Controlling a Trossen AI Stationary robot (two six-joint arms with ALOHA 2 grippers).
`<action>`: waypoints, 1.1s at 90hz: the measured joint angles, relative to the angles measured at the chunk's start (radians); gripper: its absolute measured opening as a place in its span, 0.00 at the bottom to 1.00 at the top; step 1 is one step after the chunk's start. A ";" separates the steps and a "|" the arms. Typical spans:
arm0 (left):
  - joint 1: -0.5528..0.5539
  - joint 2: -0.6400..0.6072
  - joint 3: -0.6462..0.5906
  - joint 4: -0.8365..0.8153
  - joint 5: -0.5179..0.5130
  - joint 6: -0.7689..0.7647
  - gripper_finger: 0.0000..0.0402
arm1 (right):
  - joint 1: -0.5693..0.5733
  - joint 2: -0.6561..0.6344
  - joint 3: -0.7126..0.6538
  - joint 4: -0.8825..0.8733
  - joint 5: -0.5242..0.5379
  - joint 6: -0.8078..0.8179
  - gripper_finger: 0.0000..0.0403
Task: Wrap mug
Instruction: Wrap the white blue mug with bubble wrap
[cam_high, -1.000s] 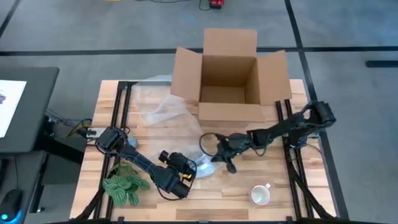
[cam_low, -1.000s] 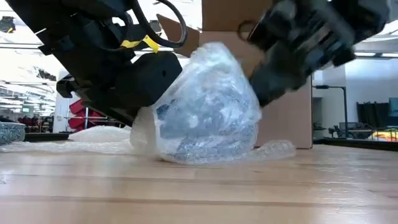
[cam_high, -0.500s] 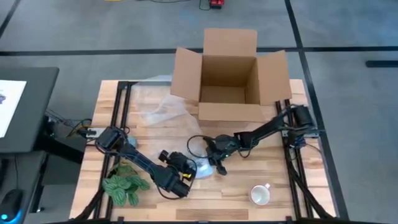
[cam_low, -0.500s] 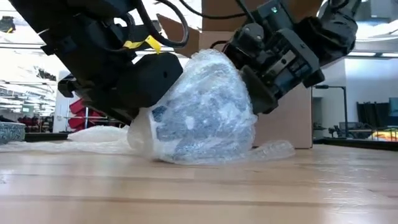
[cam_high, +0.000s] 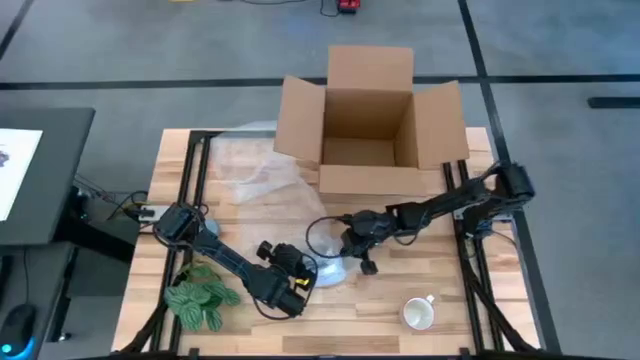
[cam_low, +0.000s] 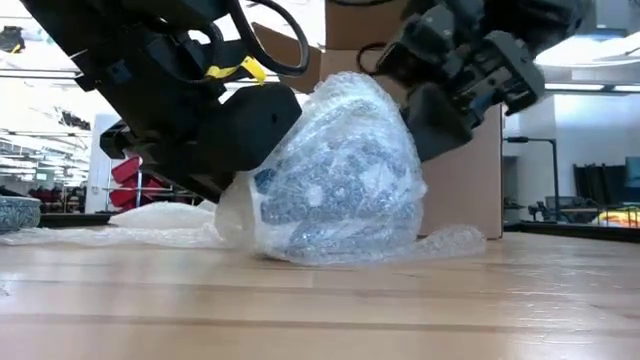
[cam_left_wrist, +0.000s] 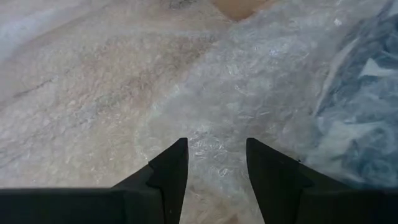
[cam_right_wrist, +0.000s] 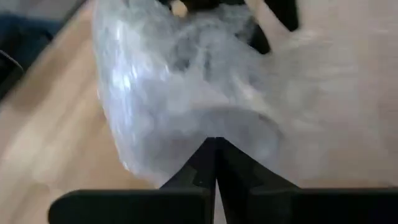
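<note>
A: High view first. Wooden slat surface (cam_high: 240, 200), open cardboard box (cam_high: 368, 125) at the far edge, flaps up. Where's the mug?

B: A rounded lump under the bubble wrap, mid surface, just in front of the box. Wrapped mug (cam_low: 335, 175) is domed, crinkly, translucent, with blue-grey showing through the plastic in the low view. It sits on the wood with a loose skirt of wrap spread around its base.

A: Left gripper (cam_high: 290, 285)?

B: Pressed against the bundle's side. Left wrist view shows its two dark wedge fingers (cam_left_wrist: 168, 174) parted a moderate way, bubble wrap lying between them, nothing pinched that I can see.

A: Right gripper (cam_high: 352, 248)?

B: At the other side of the bundle, up near the top in the low view. Right wrist view has its fingers (cam_right_wrist: 205, 165) meeting in a point, closed together, with the wrap right at the tips. Looks like a fold of wrap is caught there, hard to be sure.

A: Other stuff?

B: More loose bubble wrap sheet (cam_high: 250, 165), cloudy and rumpled, lying near the box's left side. A second mug (cam_high: 418, 314), white, bare, at the front right. Green leafy fake plant (cam_high: 200, 300) at the front left, beside the left arm. Dark metal rails run along both sides of the surface.
</note>
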 joint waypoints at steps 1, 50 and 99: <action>0.000 0.000 0.000 0.000 0.000 0.000 0.35 | 0.000 -0.009 -0.004 -0.002 0.004 -0.004 0.00; 0.003 0.000 0.000 0.019 0.001 0.027 0.35 | -0.040 0.165 -0.161 0.439 -0.040 0.082 0.00; 0.013 0.000 -0.013 0.057 -0.002 0.026 0.35 | -0.035 0.259 0.042 0.326 -0.092 0.025 0.00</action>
